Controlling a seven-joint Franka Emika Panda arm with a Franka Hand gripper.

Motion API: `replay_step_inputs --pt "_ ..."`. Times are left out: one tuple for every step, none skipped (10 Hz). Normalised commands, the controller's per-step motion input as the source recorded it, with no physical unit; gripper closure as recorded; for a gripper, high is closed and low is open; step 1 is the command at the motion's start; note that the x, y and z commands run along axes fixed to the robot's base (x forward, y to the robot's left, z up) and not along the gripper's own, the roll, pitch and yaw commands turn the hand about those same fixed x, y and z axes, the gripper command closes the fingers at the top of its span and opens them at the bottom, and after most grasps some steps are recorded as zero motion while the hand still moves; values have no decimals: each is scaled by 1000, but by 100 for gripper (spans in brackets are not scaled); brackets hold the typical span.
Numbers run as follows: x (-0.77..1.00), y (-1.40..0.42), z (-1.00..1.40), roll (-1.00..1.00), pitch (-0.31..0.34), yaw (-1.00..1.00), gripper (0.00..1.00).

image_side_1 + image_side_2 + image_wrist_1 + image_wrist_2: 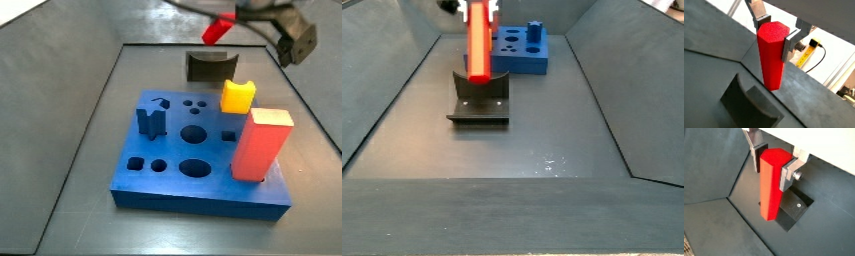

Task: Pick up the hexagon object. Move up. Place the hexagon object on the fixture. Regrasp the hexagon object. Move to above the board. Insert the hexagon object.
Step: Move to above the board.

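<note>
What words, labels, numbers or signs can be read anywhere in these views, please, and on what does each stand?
None can be read: the hexagon object held in the gripper above the fixture, the board and the yellow block are all plain.

The gripper (774,31) is showing two flat silver plate fingers (791,46) with dark pads on their inner faces, seen in both wrist views. In a wrist view, a round silver screw head (797,176) is sitting on the side of one finger. In a side view the gripper (261,18) is appearing as a blurred dark grey body.
</note>
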Motion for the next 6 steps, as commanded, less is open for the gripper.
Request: replay_step_inputs --pt "-49 -106 1000 -40 130 8 100" --pt "-46 -101 1000 -41 125 33 100" --pt "-43 -92 1000 -38 121 61 100" --pt "-39 -87 1000 -40 116 76 100" --pt "-37 -83 1000 -38 114 81 100" --pt "-28 -75 1000 -27 101 91 100"
